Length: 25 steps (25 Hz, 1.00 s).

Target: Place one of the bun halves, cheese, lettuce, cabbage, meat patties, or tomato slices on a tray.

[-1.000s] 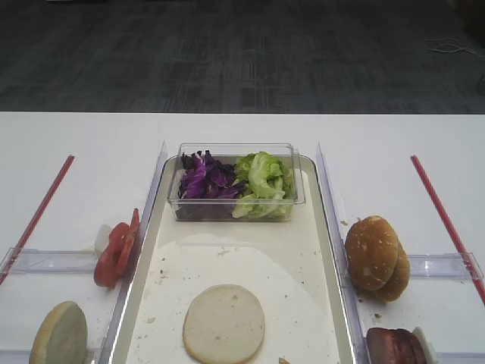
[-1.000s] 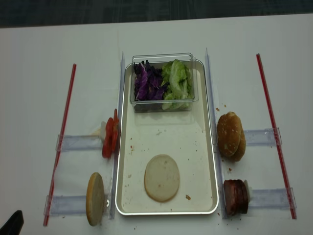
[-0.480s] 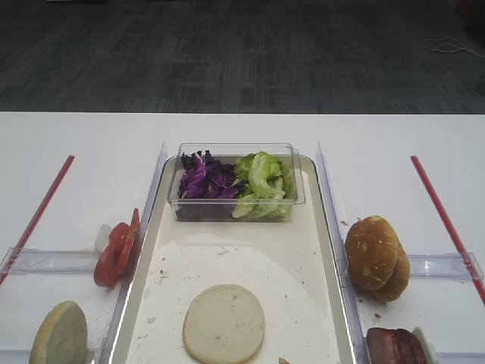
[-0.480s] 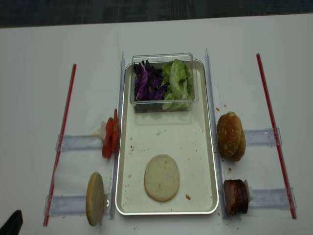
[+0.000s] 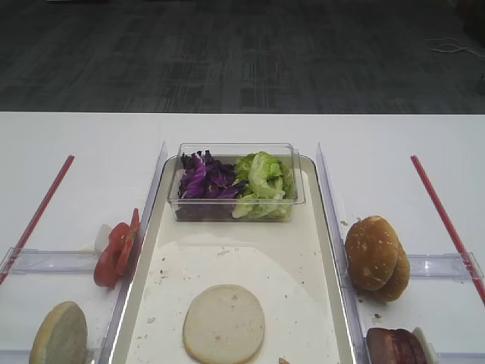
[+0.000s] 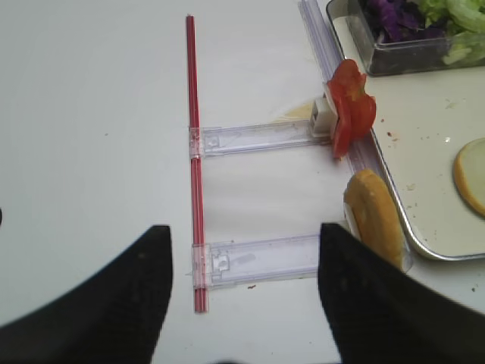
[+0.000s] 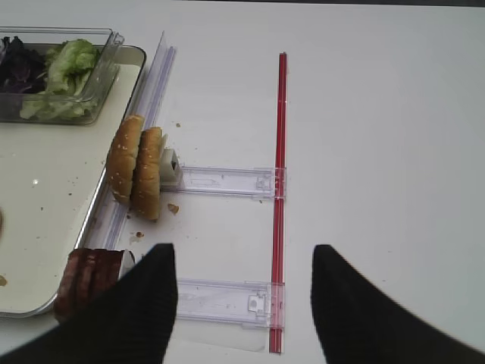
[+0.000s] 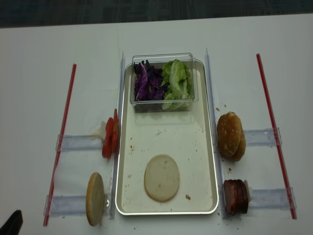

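With one bun half [image 8: 162, 184] already lying flat on the tray [image 8: 168, 212], cut face up near the front edge, both arms sit pulled back over the bare table on either side. From the left wrist view, the left gripper [image 6: 241, 292] stands wide apart and holds nothing. The right gripper [image 7: 244, 303] is likewise spread and empty.

To my eye the next piece to fetch is up for choice. A second bun half [image 6: 374, 218] stands on edge just outside the tray's left rim, with the tomato slices [image 6: 350, 115] upright beyond it. The meat patties [image 7: 89, 282] stand on edge by the right rim. Lettuce [image 8: 177, 83] and cabbage [image 8: 146, 82] fill a clear box [image 8: 161, 58] at the tray's far end.

Whichever goes next, I'd come down squarely over the standing piece and pinch across its thin faces, since upright discs could easily tip or slide.
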Each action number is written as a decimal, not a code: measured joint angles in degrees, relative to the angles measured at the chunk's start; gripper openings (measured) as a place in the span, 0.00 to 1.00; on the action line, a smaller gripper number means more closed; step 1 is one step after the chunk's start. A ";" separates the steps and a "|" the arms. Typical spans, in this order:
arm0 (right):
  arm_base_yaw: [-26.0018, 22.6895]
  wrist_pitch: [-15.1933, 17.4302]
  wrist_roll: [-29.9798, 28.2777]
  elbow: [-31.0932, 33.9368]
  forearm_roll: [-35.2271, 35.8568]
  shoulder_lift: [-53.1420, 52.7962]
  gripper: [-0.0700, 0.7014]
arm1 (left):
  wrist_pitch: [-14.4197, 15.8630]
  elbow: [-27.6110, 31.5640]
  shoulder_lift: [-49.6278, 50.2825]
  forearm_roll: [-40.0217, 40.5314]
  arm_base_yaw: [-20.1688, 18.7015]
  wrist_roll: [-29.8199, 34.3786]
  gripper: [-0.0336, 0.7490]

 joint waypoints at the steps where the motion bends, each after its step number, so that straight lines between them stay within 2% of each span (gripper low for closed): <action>1: 0.00 0.00 0.00 0.00 0.00 0.00 0.62 | 0.00 0.00 0.00 0.00 0.00 0.00 0.59; 25: 0.00 0.00 0.00 0.00 0.00 0.00 0.62 | 0.00 0.00 0.00 0.00 0.00 0.00 0.59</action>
